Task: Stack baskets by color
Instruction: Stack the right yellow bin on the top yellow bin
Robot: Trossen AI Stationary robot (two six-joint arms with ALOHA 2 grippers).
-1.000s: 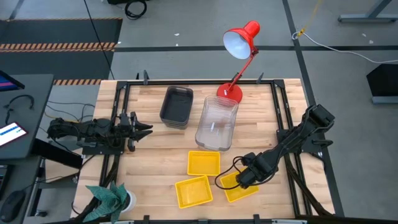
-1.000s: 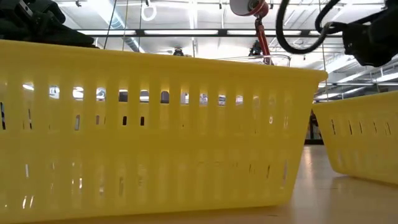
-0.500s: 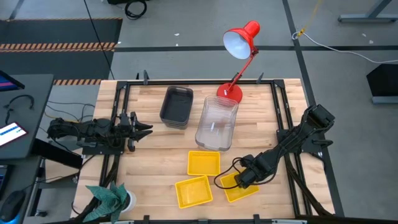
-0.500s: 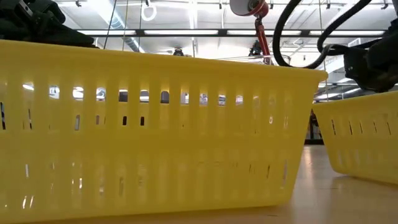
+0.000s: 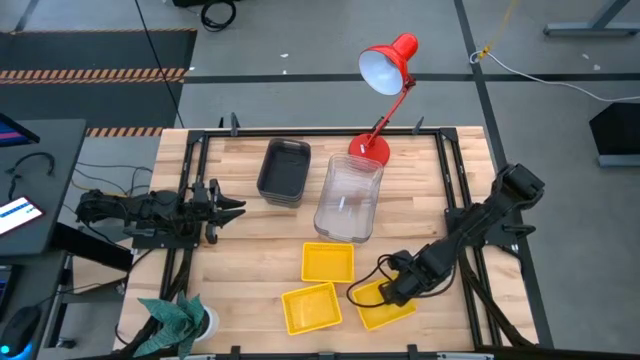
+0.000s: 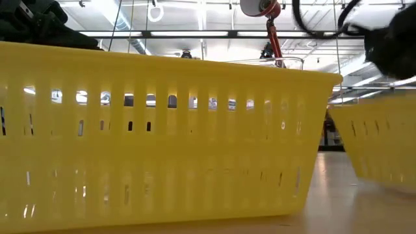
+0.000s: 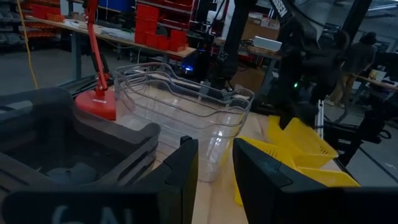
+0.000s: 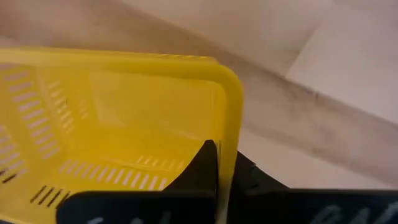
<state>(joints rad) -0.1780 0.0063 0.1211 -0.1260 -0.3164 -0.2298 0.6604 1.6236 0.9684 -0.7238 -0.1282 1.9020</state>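
Three yellow baskets lie on the near half of the table: one [image 5: 328,262] in the middle, one [image 5: 311,307] by the near edge, and one [image 5: 385,305] to the right. My right gripper [image 5: 397,290] points steeply down, shut on that right basket [image 8: 112,112]. A stack of dark grey baskets [image 5: 285,172] and a stack of clear baskets [image 5: 350,198] stand on the far half. My left gripper [image 5: 228,208] waits at the table's left side, level, open, with nothing between its fingers [image 7: 186,168]. My right gripper pinches the right yellow basket's side wall just under the rim [image 8: 229,124], close to a rounded corner, on the far right side. One finger [image 8: 207,158] is inside the basket and one outside. The fingers come from above, slanting down. The basket's floor looks low over the table; whether it has left the table cannot be told.
A red desk lamp [image 5: 385,70] stands with its base [image 5: 368,150] at the far edge, just behind the clear stack. A teal plant-like thing [image 5: 175,318] sits at the near left corner. Black frame rails [image 5: 455,190] run along the table's sides. Bare wood lies left of the yellow baskets.
My right gripper has tipped a little and sunk slightly toward the near edge onto the right yellow basket. That basket has shifted slightly with it and shows blurred in the low view. The other baskets and my left arm have kept still.
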